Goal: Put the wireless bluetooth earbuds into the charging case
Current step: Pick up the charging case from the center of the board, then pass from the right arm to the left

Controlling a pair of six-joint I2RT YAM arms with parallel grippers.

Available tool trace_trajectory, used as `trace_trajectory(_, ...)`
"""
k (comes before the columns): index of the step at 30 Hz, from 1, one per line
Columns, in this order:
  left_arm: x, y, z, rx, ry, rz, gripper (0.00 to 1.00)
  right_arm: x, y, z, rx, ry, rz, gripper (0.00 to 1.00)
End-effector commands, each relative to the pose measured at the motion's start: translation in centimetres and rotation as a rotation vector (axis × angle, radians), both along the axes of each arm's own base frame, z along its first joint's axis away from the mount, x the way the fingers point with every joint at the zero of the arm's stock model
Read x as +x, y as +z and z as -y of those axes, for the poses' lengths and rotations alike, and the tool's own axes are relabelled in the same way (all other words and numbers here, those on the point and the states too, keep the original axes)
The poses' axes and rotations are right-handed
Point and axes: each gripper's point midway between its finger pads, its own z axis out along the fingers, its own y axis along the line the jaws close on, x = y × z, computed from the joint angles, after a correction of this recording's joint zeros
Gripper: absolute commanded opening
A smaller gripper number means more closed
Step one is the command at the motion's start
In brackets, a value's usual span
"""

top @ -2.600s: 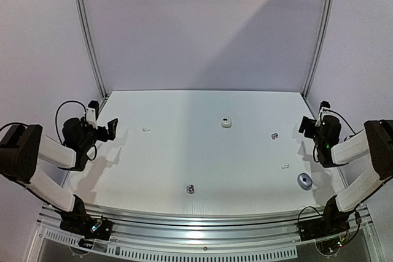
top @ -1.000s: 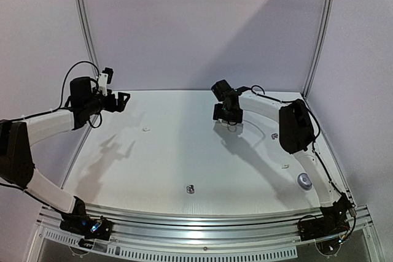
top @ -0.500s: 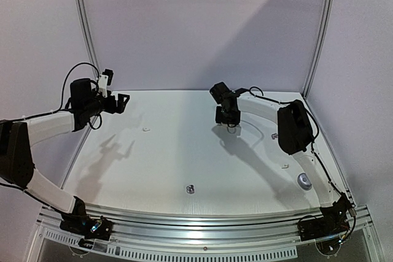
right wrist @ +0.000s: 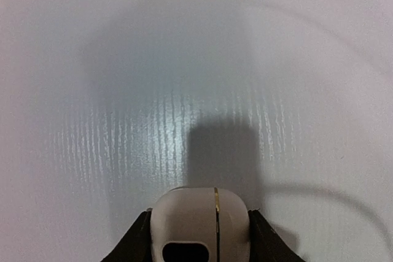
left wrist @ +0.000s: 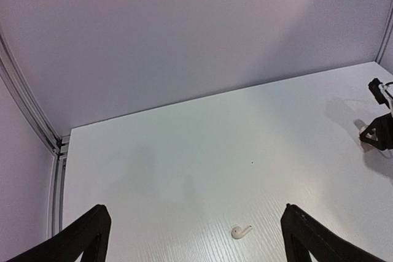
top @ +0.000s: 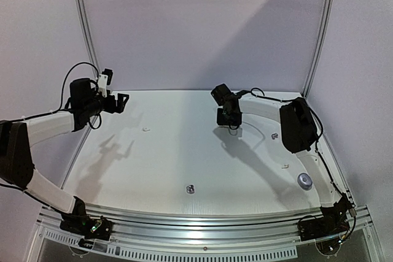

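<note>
Change: right gripper has swung from the right edge to upper centre and pinched in; wrist view shows its fingers against both sides of the white charging case, so it's clamped (lifted or not, cannot tell). Case secured, nothing inserted yet. Left gripper is up at upper left, jaws wide apart, over a white earbud. Dark earbud lies lower centre. No readable writing; gold seam only.

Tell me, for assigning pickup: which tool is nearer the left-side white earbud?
Left. The left tool hangs raised just left of the white earbud; the right tool sits far to its right.
</note>
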Motion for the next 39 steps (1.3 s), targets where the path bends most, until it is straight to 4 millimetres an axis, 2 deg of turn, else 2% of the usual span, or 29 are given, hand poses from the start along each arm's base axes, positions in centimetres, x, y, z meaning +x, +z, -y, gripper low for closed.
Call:
trace_trajectory(1,-0.4,0.9,0.3,0.008,-0.01,0.038,0.99,-1.2,-0.9,0.5,-0.016,0.0,-0.046,0.36)
trace_trajectory(4,-0.4,1.0,0.3,0.008,-0.01,0.039,0.99,-0.9,-0.6,0.1,-0.007,0.017,-0.034,0.26)
trace_trajectory(8,-0.5,1.4,0.8,-0.008,-0.037,0.021,0.99,-0.5,0.5,-1.4,0.031,0.122,0.006,0.18)
trace_trajectory(10,-0.7,1.7,1.8,-0.038,-0.086,-0.006,0.99,-0.2,2.8,-2.3,0.056,0.203,0.073,0.18)
trace_trajectory(12,-1.1,2.0,3.0,-0.064,-0.141,-0.036,0.99,-0.3,6.0,-3.9,0.082,0.331,0.165,0.18)
trace_trajectory(14,-1.8,2.4,4.8,-0.079,-0.211,-0.066,0.99,-1.1,12.5,-5.8,0.097,0.461,0.329,0.13)
trace_trajectory(15,-2.3,2.7,5.9,-0.092,-0.253,-0.08,0.99,-1.9,14.4,-6.8,0.082,0.525,0.389,0.11)
trace_trajectory(16,-2.9,3.1,6.9,-0.106,-0.289,-0.092,0.99,-3.0,17.9,-7.8,0.032,0.622,0.482,0.09)
trace_trajectory(19,-5.4,4.0,10.3,-0.144,-0.416,-0.158,0.99,-6.8,23.2,-11.1,-0.136,0.862,0.664,0.05)
trace_trajectory(23,-9.8,8.5,14.7,-0.235,-0.706,-0.151,0.99,-12.1,28.9,-14.3,-0.299,1.046,0.88,0.0)
trace_trajectory(25,-11.7,10.2,15.9,-0.272,-0.823,-0.141,0.97,-14.7,30.7,-15.7,-0.329,1.11,0.965,0.0)
trace_trajectory(30,-14.9,12.7,17.6,-0.338,-0.949,-0.156,0.81,-20.1,34.4,-18.0,-0.354,1.23,1.097,0.0)
trace_trajectory(34,-18.6,14.6,19.2,-0.351,-1.096,-0.129,0.75,-22.2,35.3,-18.4,-0.365,1.253,1.114,0.0)
trace_trajectory(36,-19.2,15.1,19.4,-0.353,-1.105,-0.121,0.74,-23.3,35.5,-18.8,-0.377,1.27,1.124,0.0)
trace_trajectory(39,-19.8,15.5,19.9,-0.354,-1.117,-0.118,0.66,-24.4,35.7,-19.4,-0.388,1.292,1.142,0.0)
